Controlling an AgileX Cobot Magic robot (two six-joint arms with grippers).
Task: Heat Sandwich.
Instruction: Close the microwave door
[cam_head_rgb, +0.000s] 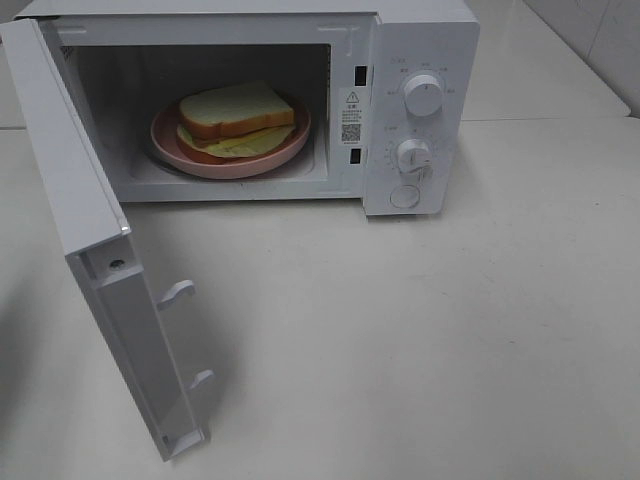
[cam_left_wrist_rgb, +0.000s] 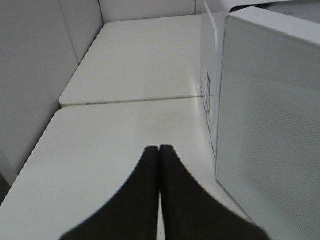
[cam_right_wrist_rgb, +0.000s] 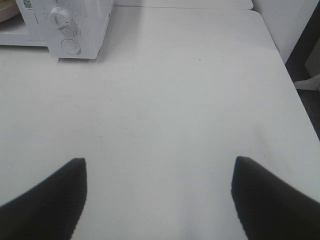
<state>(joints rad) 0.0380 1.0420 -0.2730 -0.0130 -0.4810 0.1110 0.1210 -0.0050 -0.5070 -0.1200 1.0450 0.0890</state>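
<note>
Nearest us the door (cam_head_rgb: 95, 250) stood wide open over the bench (cam_head_rgb: 420, 340); farther back, inside the microwave (cam_head_rgb: 420, 40), a pink plate (cam_head_rgb: 232, 166) carried the sandwich (cam_head_rgb: 235, 110), lying flat. Both hands were well apart from it, outside the oven. The left hand (cam_left_wrist_rgb: 159, 149), fingers pressed together and empty, hung beside the open door's outer face. The right hand (cam_right_wrist_rgb: 159, 161), fingers spread with nothing between, hung over the bench, the dials (cam_right_wrist_rgb: 61, 16) far ahead. The high camera caught neither hand, and the top slice hid most of the filling.
</note>
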